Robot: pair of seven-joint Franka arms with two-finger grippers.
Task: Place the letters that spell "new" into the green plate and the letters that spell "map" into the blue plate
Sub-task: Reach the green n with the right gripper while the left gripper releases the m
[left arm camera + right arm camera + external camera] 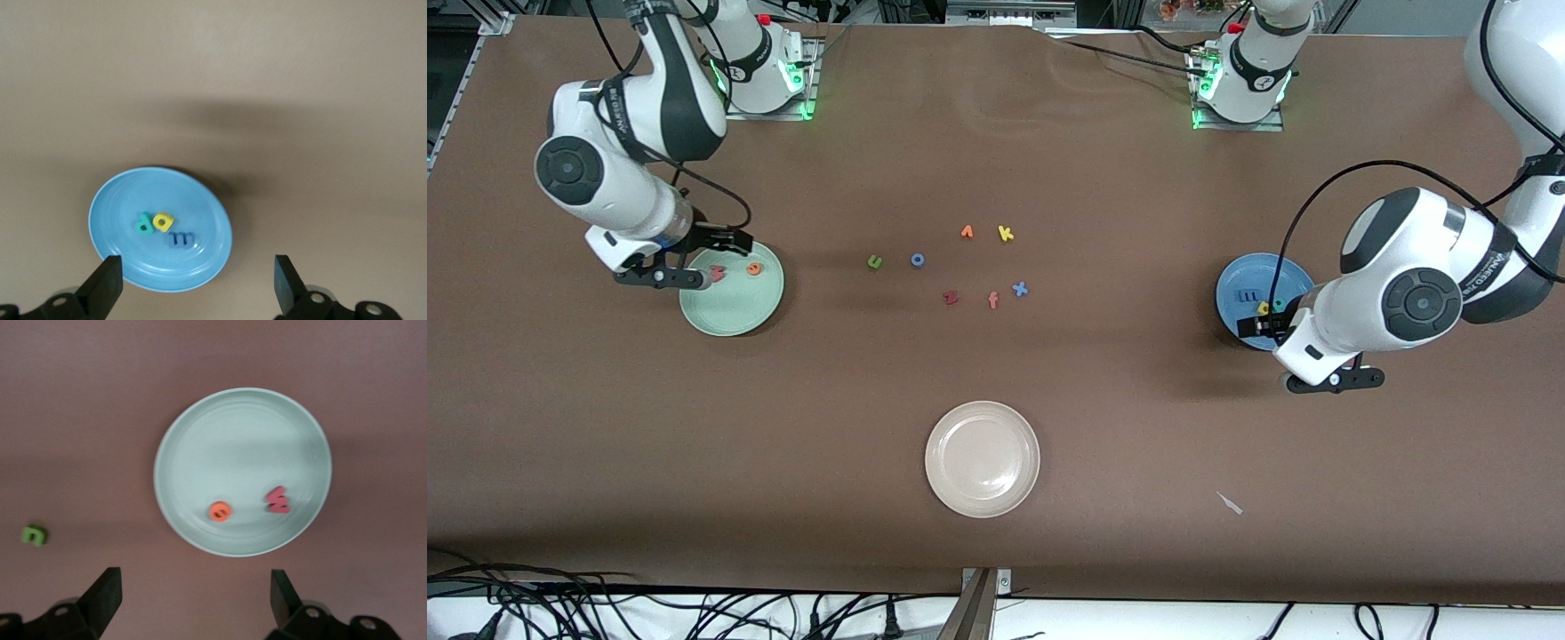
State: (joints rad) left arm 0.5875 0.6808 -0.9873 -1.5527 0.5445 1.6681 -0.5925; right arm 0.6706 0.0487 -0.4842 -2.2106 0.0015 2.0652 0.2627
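The green plate point(734, 311) point(233, 440) lies toward the right arm's end of the table and holds the orange e point(754, 268) point(220, 511) and the pinkish-red w point(718, 273) point(277, 501). The green n point(874, 261) point(34, 535) lies on the bare table near the middle. My right gripper point(725, 240) point(195, 597) hangs open and empty by that plate's rim. The blue plate point(1240, 276) point(133, 193) holds the blue m point(1249, 296) point(181, 239), yellow a point(1263, 308) point(163, 222) and teal p point(1278, 305) point(145, 223). Over its edge my left gripper point(1263, 331) point(197, 280) is open and empty.
A cream-white plate point(983, 458) sits nearer the front camera at mid-table. Loose letters lie beside the green n: blue o point(917, 260), an orange letter point(967, 232), yellow k point(1006, 234), dark red z point(951, 297), salmon f point(992, 300), blue x point(1019, 288).
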